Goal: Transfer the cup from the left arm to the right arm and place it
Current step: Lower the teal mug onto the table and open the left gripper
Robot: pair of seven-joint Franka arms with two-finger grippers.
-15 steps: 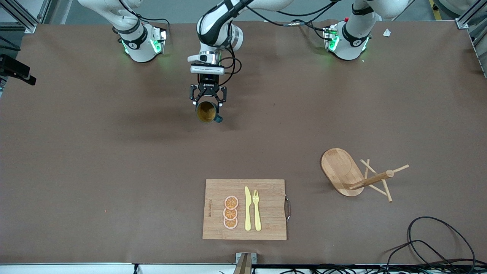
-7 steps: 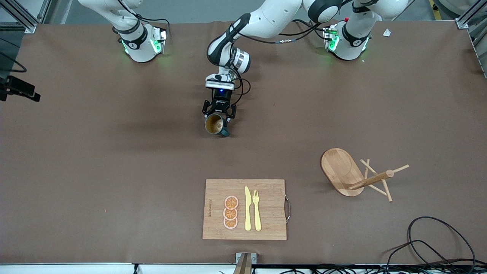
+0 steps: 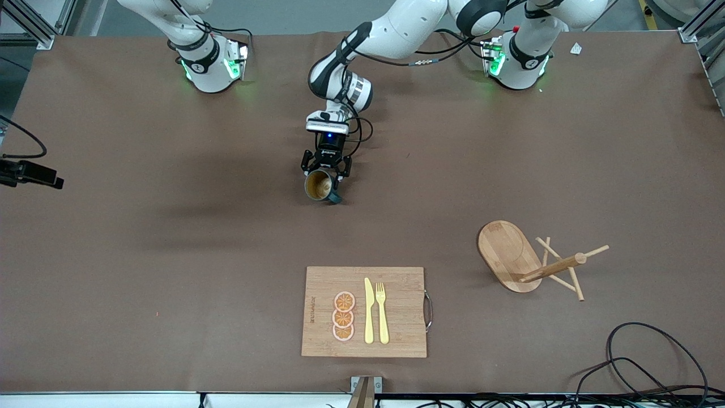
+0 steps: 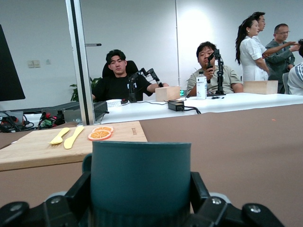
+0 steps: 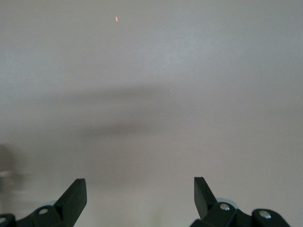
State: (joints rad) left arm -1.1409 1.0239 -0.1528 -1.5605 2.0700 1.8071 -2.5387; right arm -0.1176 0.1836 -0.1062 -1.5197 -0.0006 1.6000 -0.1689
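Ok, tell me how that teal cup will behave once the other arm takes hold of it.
The cup looks rigid: it keeps its shape with the left gripper shut on its wall. Its outside looks smooth and glazed in the left wrist view, so the jaws may slip. It is held upright, mouth showing, and the small side handle could turn it in a loose grip.

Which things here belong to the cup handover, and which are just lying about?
Part of the job:
- cup, held upright over the table
- left pincer, shut on the cup
- right pincer, open over bare table

Lying about:
- cutting board with knife, fork, orange slices
- wooden mug rack, standing on its base
- cables
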